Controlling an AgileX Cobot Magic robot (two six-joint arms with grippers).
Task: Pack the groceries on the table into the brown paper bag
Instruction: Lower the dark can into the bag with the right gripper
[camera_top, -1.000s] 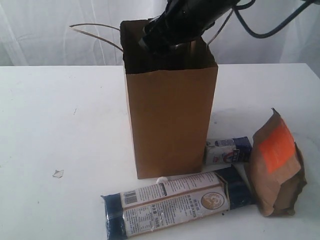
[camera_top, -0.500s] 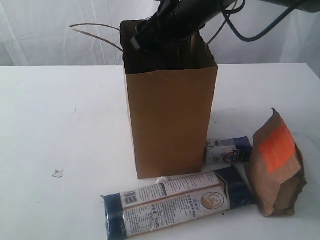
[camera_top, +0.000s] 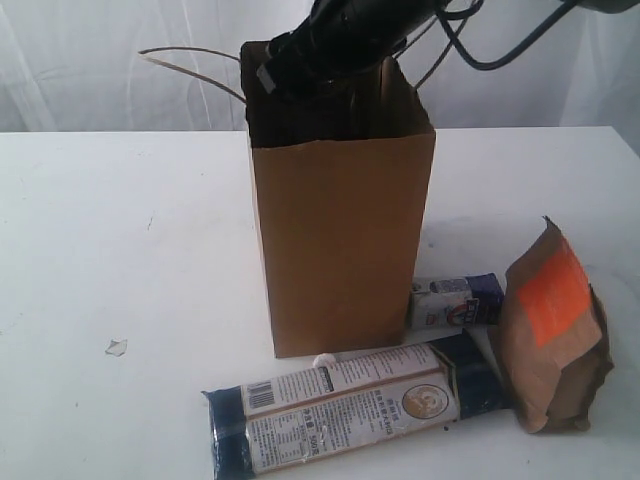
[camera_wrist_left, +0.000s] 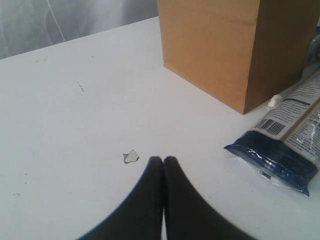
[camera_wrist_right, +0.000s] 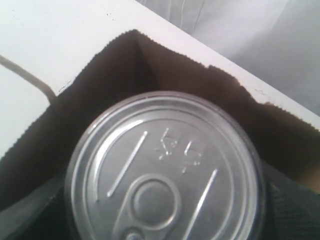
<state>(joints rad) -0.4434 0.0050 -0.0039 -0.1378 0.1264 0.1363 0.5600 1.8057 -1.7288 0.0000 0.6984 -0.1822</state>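
Exterior view: the right arm reaches into the top of the brown paper bag on the tabletop. The long navy-tan packet and brown pouch lie by its base.

Left wrist view: the left jaws sit together over the tabletop, apart from the bag.

Right wrist view: the right jaws clamp the silver-lidded can, lid up, at the bag's open mouth.

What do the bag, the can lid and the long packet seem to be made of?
Brown paper bag: matte kraft paper, with a serrated top edge and sharp folds. Silver-lidded can: lid looks like bright metal, with stamped ridges and a pull tab. Long navy-tan packet: probably glossy plastic film; its dark end shines and crinkles.
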